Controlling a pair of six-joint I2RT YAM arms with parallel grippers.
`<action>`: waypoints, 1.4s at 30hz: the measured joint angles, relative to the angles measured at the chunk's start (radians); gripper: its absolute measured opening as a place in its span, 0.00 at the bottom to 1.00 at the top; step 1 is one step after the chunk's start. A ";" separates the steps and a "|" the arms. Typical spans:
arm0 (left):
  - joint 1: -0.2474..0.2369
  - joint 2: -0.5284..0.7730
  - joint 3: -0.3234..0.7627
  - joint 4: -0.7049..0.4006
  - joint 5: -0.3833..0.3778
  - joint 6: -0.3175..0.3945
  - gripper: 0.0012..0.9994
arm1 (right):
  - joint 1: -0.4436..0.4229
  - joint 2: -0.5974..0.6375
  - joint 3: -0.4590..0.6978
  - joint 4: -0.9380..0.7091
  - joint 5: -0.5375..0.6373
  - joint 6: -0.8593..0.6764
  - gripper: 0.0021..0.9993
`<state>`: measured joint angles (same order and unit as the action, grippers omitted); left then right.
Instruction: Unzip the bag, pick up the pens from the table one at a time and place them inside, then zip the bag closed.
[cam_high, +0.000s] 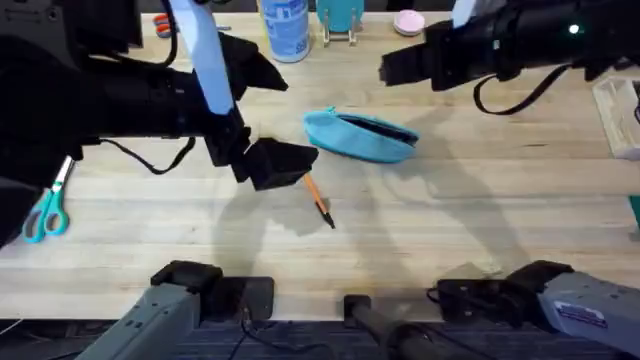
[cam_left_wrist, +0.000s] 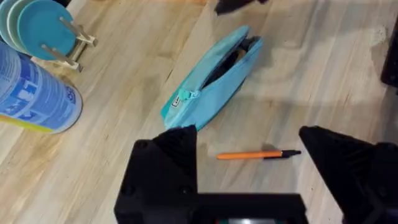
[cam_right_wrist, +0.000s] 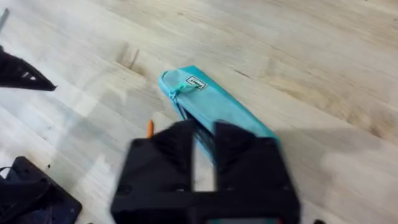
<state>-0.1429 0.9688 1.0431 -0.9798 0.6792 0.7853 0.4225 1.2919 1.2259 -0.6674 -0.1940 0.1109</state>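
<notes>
Your left tool (cam_left_wrist: 249, 158) hangs wide open and empty over the slim orange pen (cam_left_wrist: 258, 155), just beside the unzipped turquoise fabric pouch (cam_left_wrist: 214, 81), ready to grasp.

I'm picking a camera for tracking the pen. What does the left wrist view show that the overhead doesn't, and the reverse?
Left wrist alone: the bag's opened zipper seen close, dark inside. Overhead alone: teal-handled scissors on the table, and both arms' bases. Shared: the bag, the orange pen lying beside it, the blue-and-white canister, and the left gripper with jaws open above the pen.
</notes>
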 joint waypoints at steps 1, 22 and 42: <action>0.000 0.000 0.000 0.000 0.000 0.000 1.00 | 0.000 0.000 0.000 -0.003 0.000 0.001 0.15; 0.000 0.000 0.000 -0.004 -0.003 0.000 1.00 | 0.000 0.050 0.000 -0.079 -0.060 -0.463 0.03; 0.000 0.000 0.000 -0.004 -0.003 0.000 1.00 | 0.000 0.075 0.002 -0.178 -0.062 -1.014 0.03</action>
<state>-0.1429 0.9688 1.0431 -0.9840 0.6762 0.7849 0.4225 1.3672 1.2278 -0.8455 -0.2562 -0.9028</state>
